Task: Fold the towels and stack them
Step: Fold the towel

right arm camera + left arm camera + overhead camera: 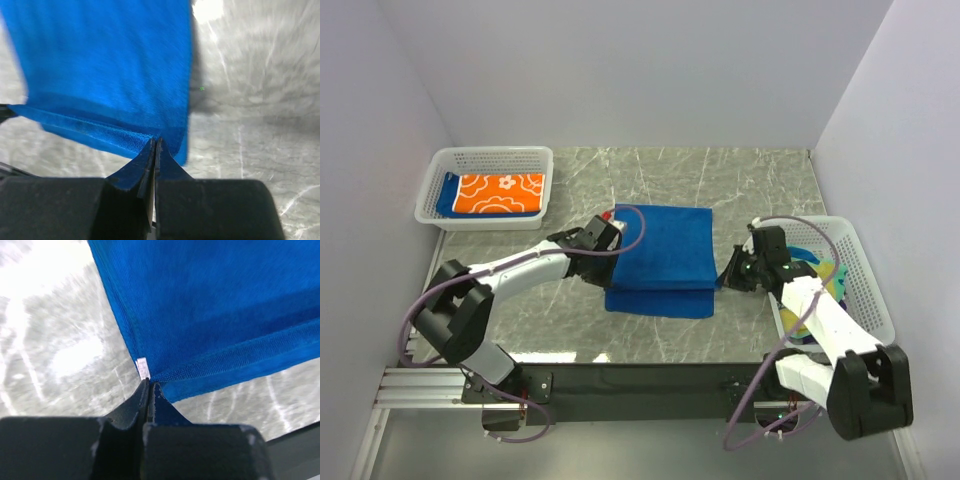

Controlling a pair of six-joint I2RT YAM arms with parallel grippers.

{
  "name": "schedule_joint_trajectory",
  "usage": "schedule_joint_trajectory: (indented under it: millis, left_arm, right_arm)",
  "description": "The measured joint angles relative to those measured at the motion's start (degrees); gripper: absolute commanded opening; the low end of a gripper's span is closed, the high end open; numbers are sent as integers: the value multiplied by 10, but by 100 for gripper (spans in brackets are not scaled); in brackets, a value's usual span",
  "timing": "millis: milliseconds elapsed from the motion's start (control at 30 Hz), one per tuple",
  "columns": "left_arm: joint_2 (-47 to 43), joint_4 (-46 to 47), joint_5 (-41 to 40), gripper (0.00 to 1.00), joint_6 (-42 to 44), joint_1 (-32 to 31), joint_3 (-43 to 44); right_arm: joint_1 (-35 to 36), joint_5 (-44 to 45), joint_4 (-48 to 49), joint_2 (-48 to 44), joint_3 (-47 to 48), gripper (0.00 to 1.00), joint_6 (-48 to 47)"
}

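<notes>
We have the blue towel (665, 260) half-folded between our left end effector (615, 225) and right end effector (725, 278), each clamped on its edge. The orange towel (500, 193) lies stacked beyond the left; crumpled towels (817, 280) wait behind the right.

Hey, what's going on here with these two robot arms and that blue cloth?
The two arms are folding a blue towel on the marble table. The left gripper is pinched shut on its left edge and the right gripper on its right edge. The towel lies partly doubled over. An orange flowered towel sits folded in the left basket, and other towels lie bunched in the right basket.
</notes>
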Motion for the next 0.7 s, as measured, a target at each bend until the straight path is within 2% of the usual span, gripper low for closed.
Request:
schedule_joint_trajectory:
  millis: [133,300,600,667,700]
  left_arm:
    - [-34,-22,-16,1,0,0,29]
    - [-61,-24,-16,1,0,-1,25]
    - [-51,8,16,1,-19,-17,-55]
    - [-42,17,18,3,-22,-19,-63]
    - [-38,21,20,8,-24,-19,-66]
  right_arm:
    - [0,3,-17,-53,28,0,3]
    - [0,3,-35,-82,21,0,10]
    - [3,-14,-23,-59,-65,0,31]
    - [3,-16,-15,-47,-74,1,34]
    - [3,-16,-11,-41,-78,2,35]
